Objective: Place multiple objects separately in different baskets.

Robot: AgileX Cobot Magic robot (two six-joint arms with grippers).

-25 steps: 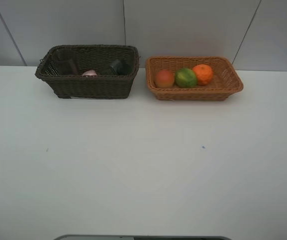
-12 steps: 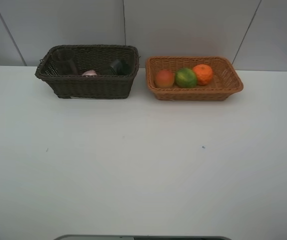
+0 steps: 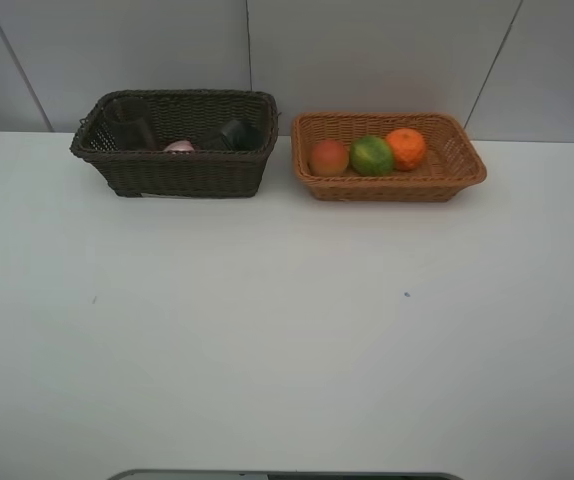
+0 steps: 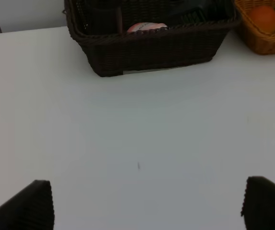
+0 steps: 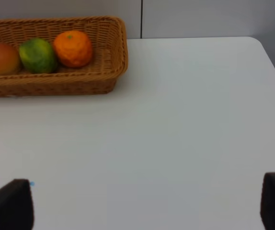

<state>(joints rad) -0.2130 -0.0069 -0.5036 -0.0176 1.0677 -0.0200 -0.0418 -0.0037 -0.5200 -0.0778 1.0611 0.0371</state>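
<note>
3 fruits point(image 3: 372, 154) unmoved in tan basket point(image 3: 467, 172), nothing shifted

Orange point(image 3: 406, 148), green fruit point(image 3: 372, 155), red-yellow fruit point(image 3: 329, 157) are held in tan basket point(image 3: 472, 165); bottles, cup are partly hidden in dark basket point(image 3: 187, 175)

The light was soft and even, with weak shadows. The dark basket point(image 3: 175, 142) inside was dim. Wrist pictures looked slightly blurred.

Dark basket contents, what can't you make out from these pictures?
- High view: dark basket, its front wall and shadow hide all but a pink thing and two dark shapes.
- Left wrist view: top edge cuts the basket off.
- Right wrist view: it is out of frame.
</note>
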